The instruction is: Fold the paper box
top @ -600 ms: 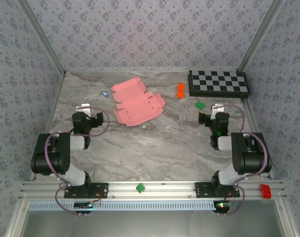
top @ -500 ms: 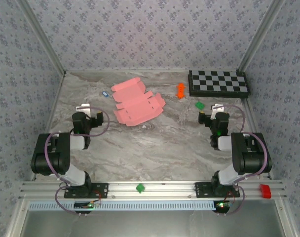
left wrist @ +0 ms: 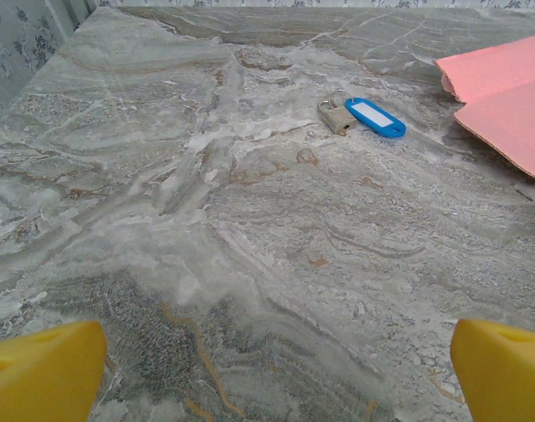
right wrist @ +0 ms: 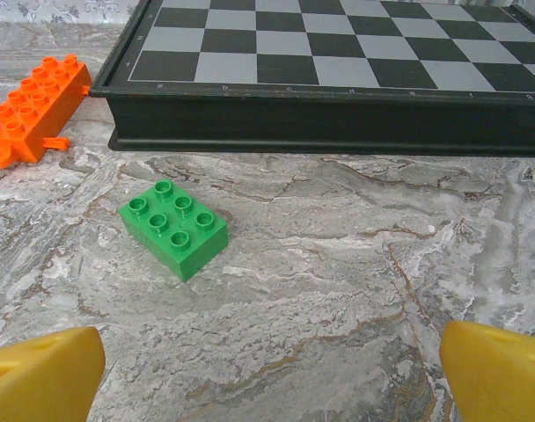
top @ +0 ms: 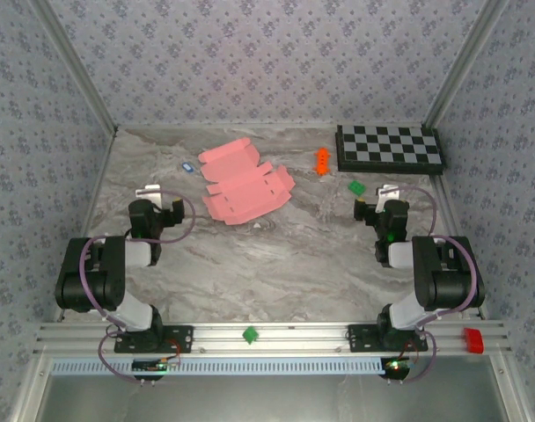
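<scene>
The paper box lies flat as a pink die-cut sheet with flaps, left of the table's middle toward the back. Its edge reaches into the left wrist view at the upper right. My left gripper rests low at the left, a short way left of the sheet, open with bare marble between its yellow fingertips. My right gripper sits at the right side, open, its yellow fingertips wide apart over bare table. Neither gripper touches the box.
A black chessboard stands at the back right. An orange brick and a green brick lie near it, the green one just ahead of my right gripper. A blue key tag with a padlock lies left of the sheet.
</scene>
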`<state>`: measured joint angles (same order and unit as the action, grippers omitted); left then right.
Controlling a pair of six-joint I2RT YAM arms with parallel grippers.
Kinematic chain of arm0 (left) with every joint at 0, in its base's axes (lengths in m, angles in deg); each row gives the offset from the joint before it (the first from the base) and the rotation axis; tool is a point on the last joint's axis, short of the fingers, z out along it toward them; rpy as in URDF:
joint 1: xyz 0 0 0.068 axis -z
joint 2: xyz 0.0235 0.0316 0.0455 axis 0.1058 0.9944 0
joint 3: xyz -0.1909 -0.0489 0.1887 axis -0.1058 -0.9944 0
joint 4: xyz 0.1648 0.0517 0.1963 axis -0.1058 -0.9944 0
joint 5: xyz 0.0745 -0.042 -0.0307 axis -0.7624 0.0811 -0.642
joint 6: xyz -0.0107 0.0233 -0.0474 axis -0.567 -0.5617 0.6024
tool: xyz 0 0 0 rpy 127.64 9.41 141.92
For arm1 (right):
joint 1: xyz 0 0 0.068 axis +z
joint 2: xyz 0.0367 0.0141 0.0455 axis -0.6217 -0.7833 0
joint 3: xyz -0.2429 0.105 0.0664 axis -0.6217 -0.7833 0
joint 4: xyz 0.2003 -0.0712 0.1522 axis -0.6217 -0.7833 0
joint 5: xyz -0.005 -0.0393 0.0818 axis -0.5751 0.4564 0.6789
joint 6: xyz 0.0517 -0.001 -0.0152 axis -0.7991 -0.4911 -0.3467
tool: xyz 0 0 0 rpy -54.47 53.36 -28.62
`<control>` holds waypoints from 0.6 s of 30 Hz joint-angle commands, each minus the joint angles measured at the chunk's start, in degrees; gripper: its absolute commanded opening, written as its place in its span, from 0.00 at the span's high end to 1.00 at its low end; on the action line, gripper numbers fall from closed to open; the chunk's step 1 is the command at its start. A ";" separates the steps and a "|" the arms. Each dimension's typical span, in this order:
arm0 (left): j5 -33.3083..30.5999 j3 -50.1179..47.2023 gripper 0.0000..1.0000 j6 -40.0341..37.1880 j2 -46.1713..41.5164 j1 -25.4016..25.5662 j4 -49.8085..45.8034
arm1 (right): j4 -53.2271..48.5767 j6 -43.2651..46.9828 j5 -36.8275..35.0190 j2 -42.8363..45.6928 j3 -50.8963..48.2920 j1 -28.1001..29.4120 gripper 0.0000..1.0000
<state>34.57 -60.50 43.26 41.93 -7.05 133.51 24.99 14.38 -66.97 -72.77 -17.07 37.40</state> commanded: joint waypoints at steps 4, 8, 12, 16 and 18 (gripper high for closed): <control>1.18 1.36 0.00 0.04 0.50 0.16 0.21 | 0.51 -0.92 -0.37 -0.61 0.79 0.09 0.00; 1.18 1.36 0.00 -0.01 0.45 0.14 0.26 | 0.47 -0.89 -0.36 -0.61 0.79 0.14 0.00; 1.08 1.29 0.00 0.04 0.37 0.13 0.30 | 0.72 -0.88 -0.32 -0.51 0.63 0.08 0.00; -0.75 1.71 0.00 0.72 -0.17 0.09 -0.90 | 0.57 -1.04 -0.51 0.86 0.18 0.07 0.00; -0.60 1.80 0.00 0.87 -1.08 0.16 -1.53 | -0.98 -1.49 -1.15 2.55 0.17 0.05 0.00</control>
<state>34.31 -60.37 43.31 41.93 -7.05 132.94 24.69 14.16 -66.99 -72.38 -17.09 37.40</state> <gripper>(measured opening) 0.997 0.996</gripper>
